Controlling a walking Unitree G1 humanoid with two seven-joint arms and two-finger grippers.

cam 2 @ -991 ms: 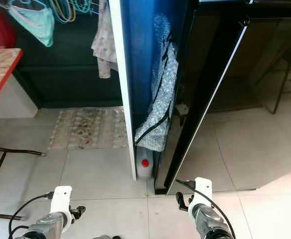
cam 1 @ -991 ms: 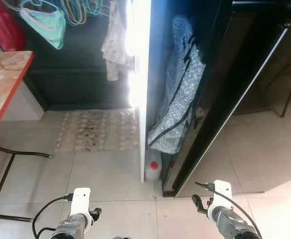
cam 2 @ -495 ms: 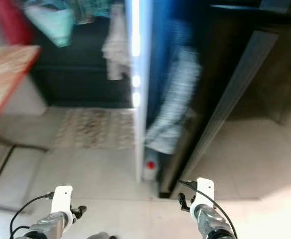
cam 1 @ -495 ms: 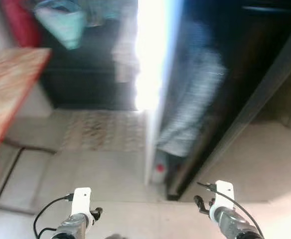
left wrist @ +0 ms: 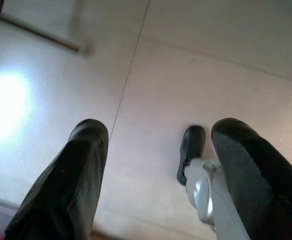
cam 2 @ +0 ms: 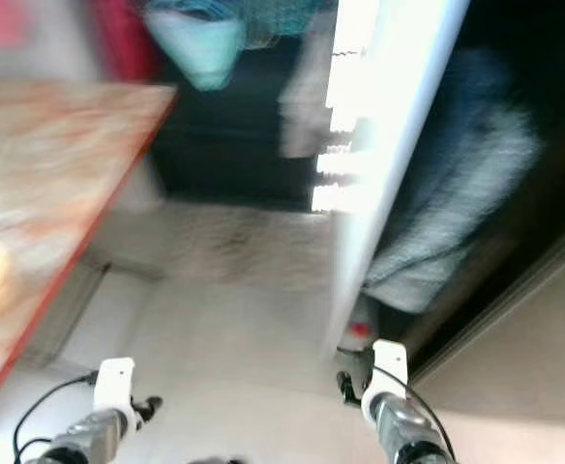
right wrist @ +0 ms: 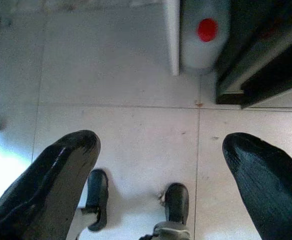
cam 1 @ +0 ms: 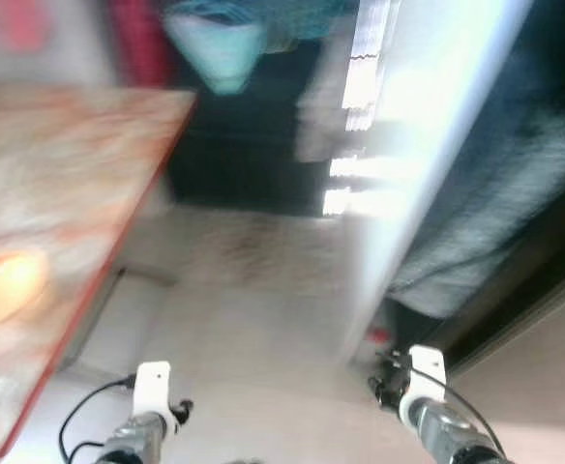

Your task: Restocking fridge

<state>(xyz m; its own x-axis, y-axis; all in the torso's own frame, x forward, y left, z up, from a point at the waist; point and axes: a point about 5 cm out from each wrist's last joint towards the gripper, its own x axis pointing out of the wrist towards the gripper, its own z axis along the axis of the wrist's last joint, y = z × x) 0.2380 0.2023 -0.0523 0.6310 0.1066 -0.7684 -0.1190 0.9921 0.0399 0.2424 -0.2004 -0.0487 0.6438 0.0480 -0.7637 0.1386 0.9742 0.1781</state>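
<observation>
Two grippers: both hang low over the tiled floor (right wrist: 121,85), holding nothing.
Left gripper (left wrist: 156,165): its two black fingers (left wrist: 71,185) are spread wide, jaws apart, with pale tile and a dark toe tip between them; the head views show this arm at the lower left, a black cable looping from its white wrist.
Right gripper (right wrist: 161,170): jaws apart as well, one black finger (right wrist: 51,180) on each side of the wrist view, tile showing between.
Robot's feet: two dark toe tips (right wrist: 98,192) show below the right gripper; one more (left wrist: 192,150) shows in the left wrist view.
Jug: a pale plastic jug with a red cap (right wrist: 206,32) stands on the floor, wedged between a white panel edge (right wrist: 172,35) and a black frame (right wrist: 256,65), well ahead of the right gripper.
Fridge: I cannot tell for certain which part is the fridge; a bright white vertical edge (cam 1: 428,164) rises in the blurred head views, with a dark opening to its right.
Grey bundle (cam 1: 495,213): a blurred grey mass hangs in that dark opening, above the jug.
Bench (cam 1: 60,222): a reddish marbled top with a red rim stands at the robot's left, its dark leg (left wrist: 31,35) crossing the tile.
Background: blurred hanging clothes, one pale green piece (cam 1: 215,48), and a patterned mat (cam 1: 253,251) on the floor.
Sharpness: both head views are heavily smeared; the wrist views are clear.
</observation>
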